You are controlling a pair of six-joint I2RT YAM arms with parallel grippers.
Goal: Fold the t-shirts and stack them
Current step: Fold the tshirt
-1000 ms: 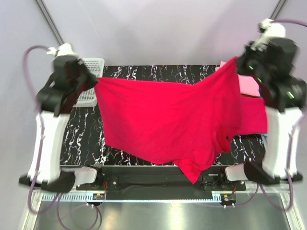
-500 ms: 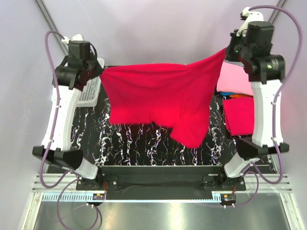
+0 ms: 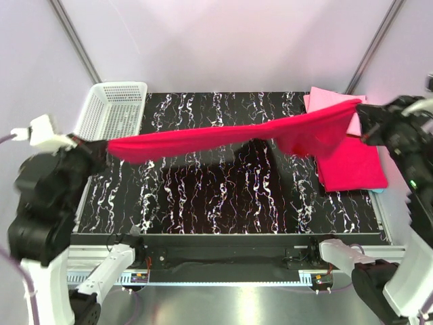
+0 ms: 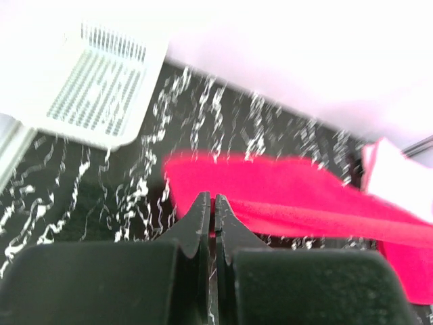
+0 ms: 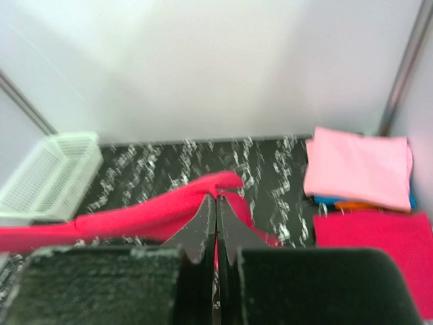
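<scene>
A crimson-red t-shirt (image 3: 223, 137) is stretched in the air across the table, edge-on in the top view. My left gripper (image 3: 103, 146) is shut on its left end (image 4: 203, 177). My right gripper (image 3: 360, 108) is shut on its right end (image 5: 220, 184). A second red t-shirt (image 3: 352, 166) lies folded flat at the right of the table. Behind it a pink t-shirt (image 5: 358, 166) rests folded on turquoise blue (image 5: 331, 200) and orange (image 5: 369, 206) ones.
A white mesh basket (image 3: 111, 108) stands at the table's back left corner. The black marbled tabletop (image 3: 203, 196) runs under the hanging shirt. Metal frame posts (image 3: 71, 40) rise at the back corners.
Both arms have swung forward and slightly up from the back. The red shirt, which hung as a broad sheet, is now pulled into a thin flat band over the table.
</scene>
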